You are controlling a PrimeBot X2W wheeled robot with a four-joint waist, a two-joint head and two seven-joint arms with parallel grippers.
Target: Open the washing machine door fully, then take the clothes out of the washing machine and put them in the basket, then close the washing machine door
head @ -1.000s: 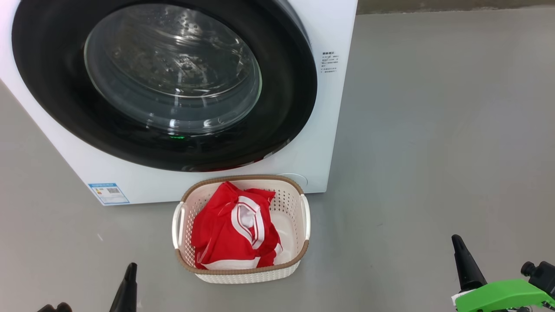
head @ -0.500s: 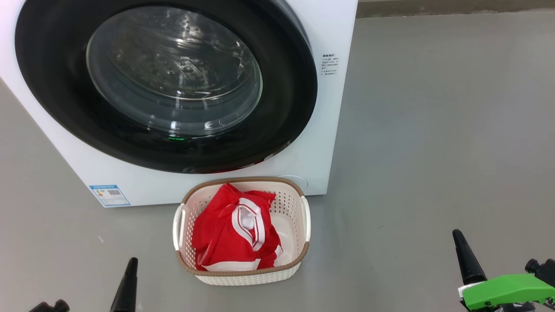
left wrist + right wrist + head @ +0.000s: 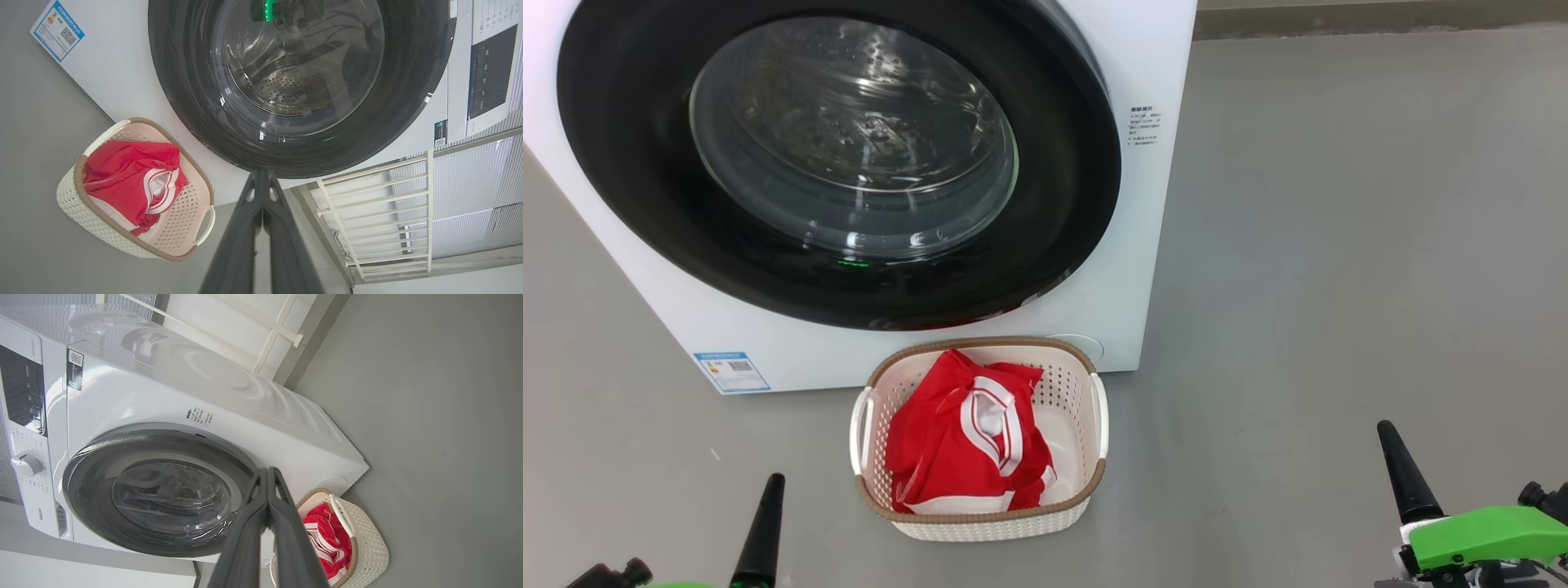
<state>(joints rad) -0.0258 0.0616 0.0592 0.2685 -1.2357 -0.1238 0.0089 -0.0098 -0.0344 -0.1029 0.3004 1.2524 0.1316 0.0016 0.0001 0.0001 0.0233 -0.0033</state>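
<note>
White front-loading washing machine (image 3: 1123, 273), its round black-rimmed glass door (image 3: 841, 155) shut; red white-trimmed clothes (image 3: 947, 441) lie bundled in the cream perforated plastic basket (image 3: 1068, 384) on the floor just before it.

We are seeing a glossy black rim and clear smooth glass on the washing machine door (image 3: 849, 155), soft red cloth clothes (image 3: 947, 441), a matt perforated plastic basket (image 3: 1072, 384).

Head camera: shifting slightly; the whole scene is sliding a little lower in view.
Left dark two-fingered gripper (image 3: 773, 494): edging forward, rising in the head view.
Right dark two-fingered gripper (image 3: 1390, 441): edging forward likewise.
</note>
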